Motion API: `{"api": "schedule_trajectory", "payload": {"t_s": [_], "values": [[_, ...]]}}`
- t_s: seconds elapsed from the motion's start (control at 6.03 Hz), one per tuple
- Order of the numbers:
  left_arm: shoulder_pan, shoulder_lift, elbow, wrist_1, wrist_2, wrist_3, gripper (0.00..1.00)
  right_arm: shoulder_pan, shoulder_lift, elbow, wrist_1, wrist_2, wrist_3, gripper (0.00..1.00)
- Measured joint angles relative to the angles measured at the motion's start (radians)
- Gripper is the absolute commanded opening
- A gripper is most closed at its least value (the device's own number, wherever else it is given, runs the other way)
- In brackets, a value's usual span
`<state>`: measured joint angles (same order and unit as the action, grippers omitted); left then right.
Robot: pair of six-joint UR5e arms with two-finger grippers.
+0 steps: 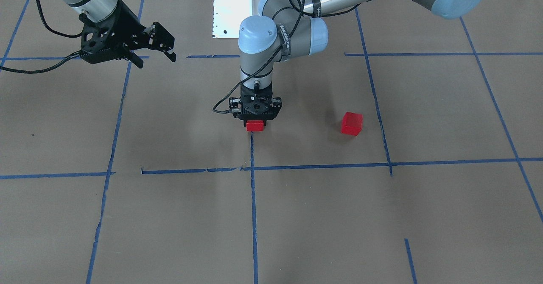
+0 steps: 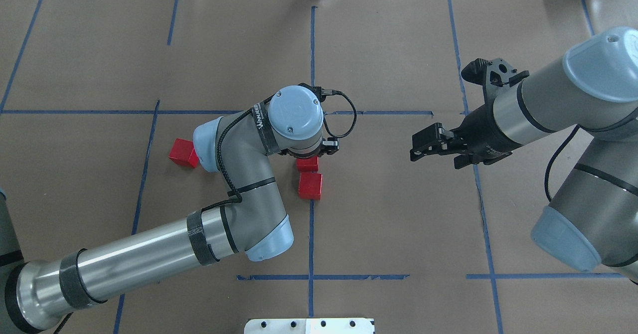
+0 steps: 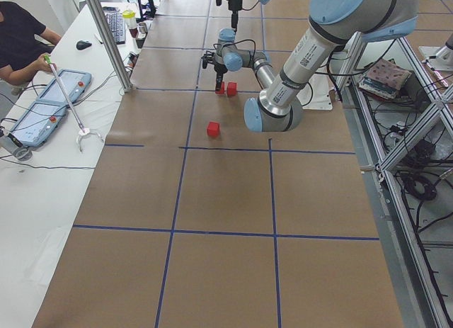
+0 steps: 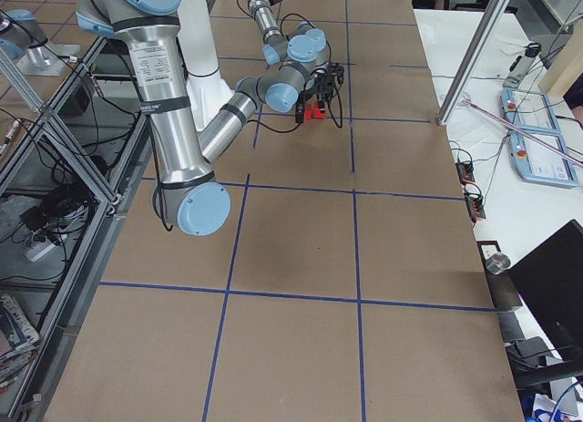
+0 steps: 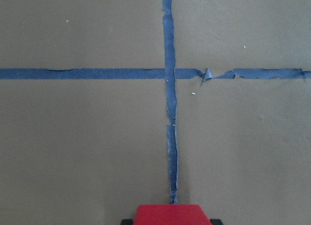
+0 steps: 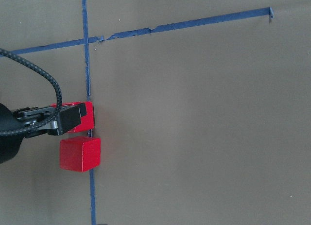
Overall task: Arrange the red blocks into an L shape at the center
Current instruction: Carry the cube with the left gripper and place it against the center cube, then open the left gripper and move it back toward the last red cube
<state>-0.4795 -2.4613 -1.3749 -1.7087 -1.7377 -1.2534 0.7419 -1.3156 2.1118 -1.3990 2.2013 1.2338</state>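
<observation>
Three red blocks lie on the brown paper. My left gripper (image 1: pixel 256 121) points straight down at the center (image 2: pixel 359 184) and is shut on one red block (image 1: pixel 256 126), low at the vertical blue tape line (image 2: pixel 311 234). That block also shows at the left wrist view's bottom edge (image 5: pixel 172 214) and in the right wrist view (image 6: pixel 83 119). A second red block (image 2: pixel 310 185) sits right beside it on the robot's side, almost touching (image 6: pixel 80 153). A third red block (image 2: pixel 183 153) lies apart to the left (image 1: pixel 352 123). My right gripper (image 2: pixel 416 148) hovers open and empty to the right.
The white robot base (image 1: pixel 235 8) stands at the table's near edge. My left arm's wrist (image 2: pixel 234 174) hangs over the area between the third block and the center pair. Blue tape grid lines (image 1: pixel 322 165) cross the paper.
</observation>
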Motion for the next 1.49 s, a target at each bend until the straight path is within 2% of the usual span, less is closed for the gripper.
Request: {"api": "schedule_trajectory", "payload": {"t_s": [1.16, 1.33, 1.49], "values": [[0.020, -0.002, -0.003, 0.003, 0.002, -0.001, 0.00, -0.001, 0.003, -0.001, 0.000, 0.000, 0.001, 1.00], [0.020, -0.002, -0.003, 0.003, 0.002, -0.001, 0.03, -0.001, 0.003, -0.001, 0.000, 0.001, 0.001, 1.00], [0.021, -0.002, -0.003, 0.003, 0.002, -0.001, 0.23, -0.001, 0.002, -0.001, 0.000, 0.001, 0.001, 1.00]]}}
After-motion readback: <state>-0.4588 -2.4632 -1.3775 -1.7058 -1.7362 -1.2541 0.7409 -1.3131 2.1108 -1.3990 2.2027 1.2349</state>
